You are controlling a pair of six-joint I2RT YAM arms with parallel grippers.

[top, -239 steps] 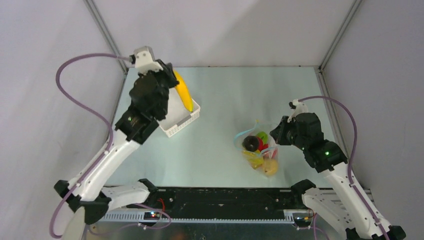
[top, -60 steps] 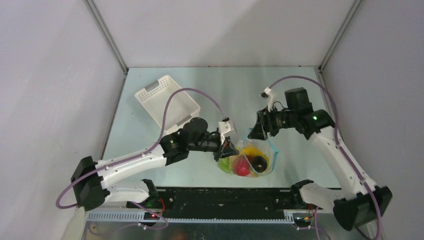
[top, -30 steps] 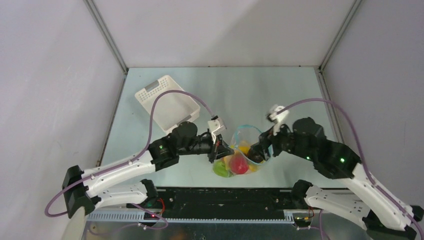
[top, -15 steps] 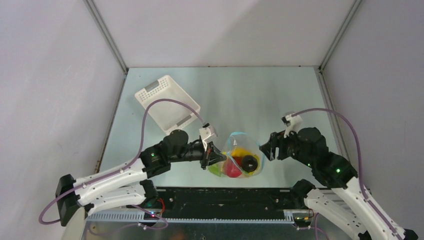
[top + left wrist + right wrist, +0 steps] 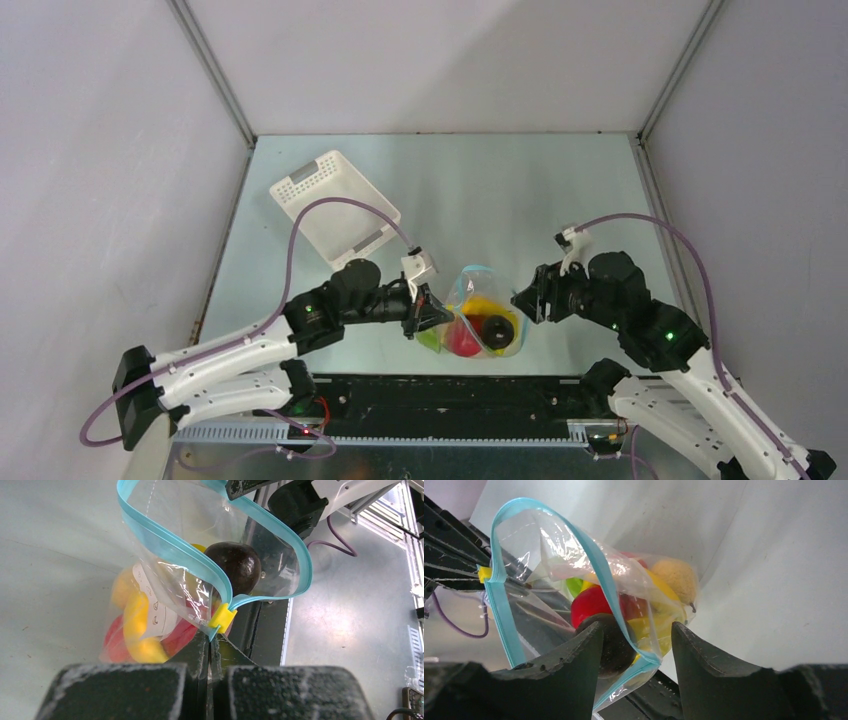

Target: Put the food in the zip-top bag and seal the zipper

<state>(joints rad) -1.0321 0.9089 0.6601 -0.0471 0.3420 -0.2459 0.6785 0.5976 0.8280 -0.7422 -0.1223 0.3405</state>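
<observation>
Left wrist view: left hand (image 5: pixel 210 641) clamps the corner of the zip-top bag (image 5: pixel 170 587), anchoring it; right hand (image 5: pixel 636 632) gapes wide around the zipper (image 5: pixel 601 570), probably to press it closed.

Overhead view looks down; both wrist views closely share the zip-top bag (image 5: pixel 167 582).

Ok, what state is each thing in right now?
Bag, mouth gaping, pinched at one corner.
Zipper, unsealed, slider at left hand's end.
Food, inside bag.
Basket, upright, nothing in it.
Left hand, shut on bag.
Right hand, open, bag rim between its fingers.
</observation>
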